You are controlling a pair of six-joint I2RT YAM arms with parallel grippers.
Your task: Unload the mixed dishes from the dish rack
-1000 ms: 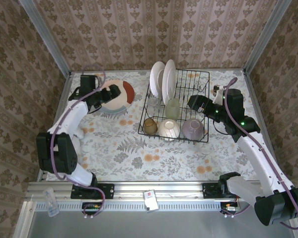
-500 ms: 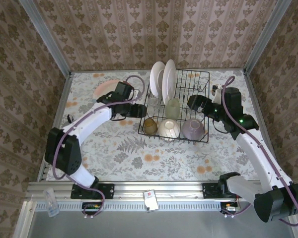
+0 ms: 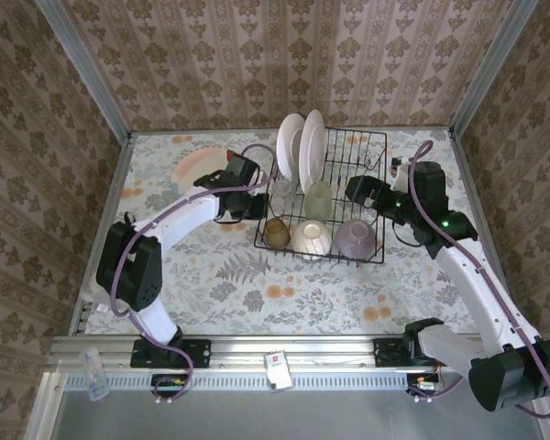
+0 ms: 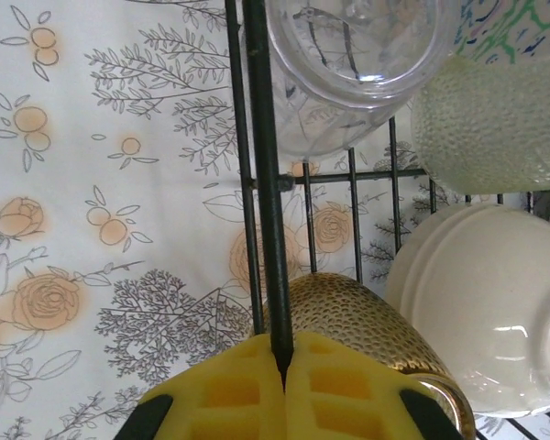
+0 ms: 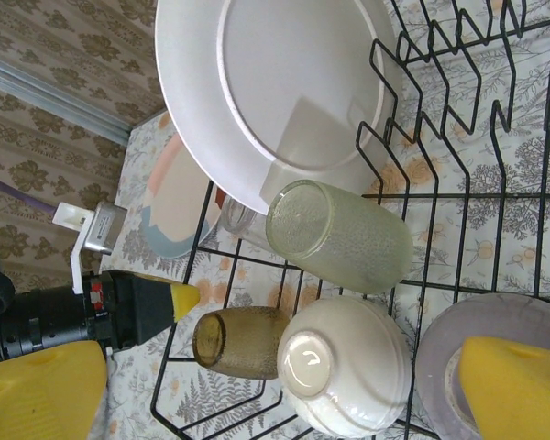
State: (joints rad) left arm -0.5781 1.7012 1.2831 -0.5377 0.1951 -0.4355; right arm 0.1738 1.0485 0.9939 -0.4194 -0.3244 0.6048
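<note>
We see the left jaws together, seemingly pinching the dish rack wire at its 9 o'clock side. The right jaws gape above the lavender bowl, racked beside the cream bowl and brown cup.

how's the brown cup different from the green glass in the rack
The brown cup is amber and shorter; the green glass is pale and taller. The cup sits in the near row of the dish rack, the glass one row behind. Both have pebbled surfaces.

Bright even light, soft shadows, sharp
</note>
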